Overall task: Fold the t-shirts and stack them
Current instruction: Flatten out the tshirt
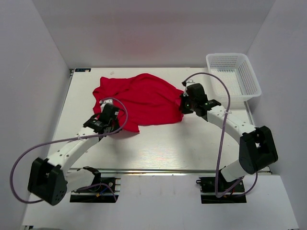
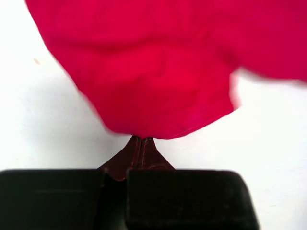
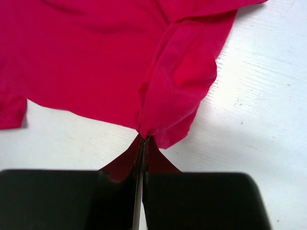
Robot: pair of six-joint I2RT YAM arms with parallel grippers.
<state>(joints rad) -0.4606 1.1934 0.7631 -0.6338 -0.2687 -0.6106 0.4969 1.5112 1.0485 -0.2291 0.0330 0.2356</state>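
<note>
On the white worktop (image 1: 168, 143), toward its far middle, you have the red t-shirt (image 1: 139, 98) lying loosely spread and rumpled, not folded, with creases running across it. Its left part reaches toward the far left of the worktop, and a flap hangs down toward the near side beside your left arm.

Your left claw (image 1: 111, 109) sits at the shirt's near-left edge. From the left wrist view you can see its fingertips (image 2: 134, 148) pressed together with almost no gap, pinching the rounded lower hem of the cloth right at their point. The fabric fans out wide and upward from that pinch, blurred in places.

Your right claw (image 1: 183, 103) is at the shirt's right edge, with the arm reaching in from the near right. From the right wrist view, its fingertips (image 3: 129, 158) are closed tight on a bunched fold of the red fabric. A thick gathered pleat rises from the grip, and the flatter body of the shirt spreads to the left of it.

At the far right corner you have a white mesh basket (image 1: 249, 79), standing apart from the shirt and from both claws. A purple cable (image 1: 223, 139) loops over each arm.
</note>
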